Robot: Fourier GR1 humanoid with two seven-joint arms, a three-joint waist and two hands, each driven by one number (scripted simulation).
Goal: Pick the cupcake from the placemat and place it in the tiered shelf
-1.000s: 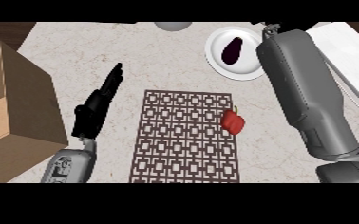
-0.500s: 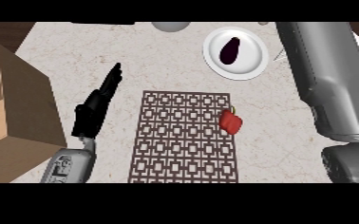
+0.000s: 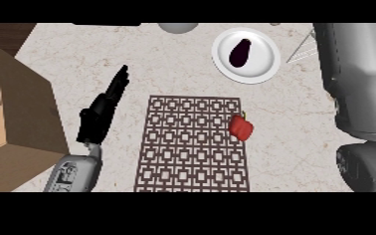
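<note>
Red cupcake (image 3: pixel 241 128) sat on right edge of brown lattice placemat (image 3: pixel 192 144), bare marble worktop (image 3: pixel 176 59) all around. Left robot hand (image 3: pixel 103 108) lay left of placemat, fingers straight, holding nothing. Right forearm (image 3: pixel 351 74) along right edge; right robot hand not seen. White plate (image 3: pixel 224 55) behind placemat held dark eggplant (image 3: pixel 240 53).

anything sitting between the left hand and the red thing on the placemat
Nothing visible does. The left hand lies open on the counter left of the placemat; only bare mat separates it from the red item on the mat's right edge.
</note>
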